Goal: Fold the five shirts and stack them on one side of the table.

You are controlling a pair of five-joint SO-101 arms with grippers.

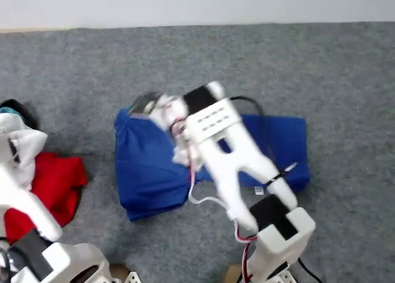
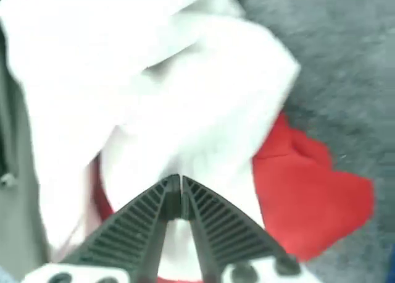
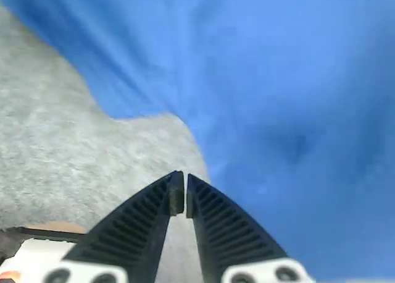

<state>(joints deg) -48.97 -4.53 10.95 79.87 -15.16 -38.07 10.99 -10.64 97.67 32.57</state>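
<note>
The blue shirt [image 1: 148,165] lies at the centre of the table [image 1: 333,67]. The right gripper [image 3: 179,193], fingers pressed together, hangs over the shirt's 6 o'clock edge. At 8 o'clock the white shirt [image 2: 185,79] overlaps the red shirt [image 2: 308,196]. The left gripper [image 2: 181,196], also pressed together, is just above the white one.
</note>
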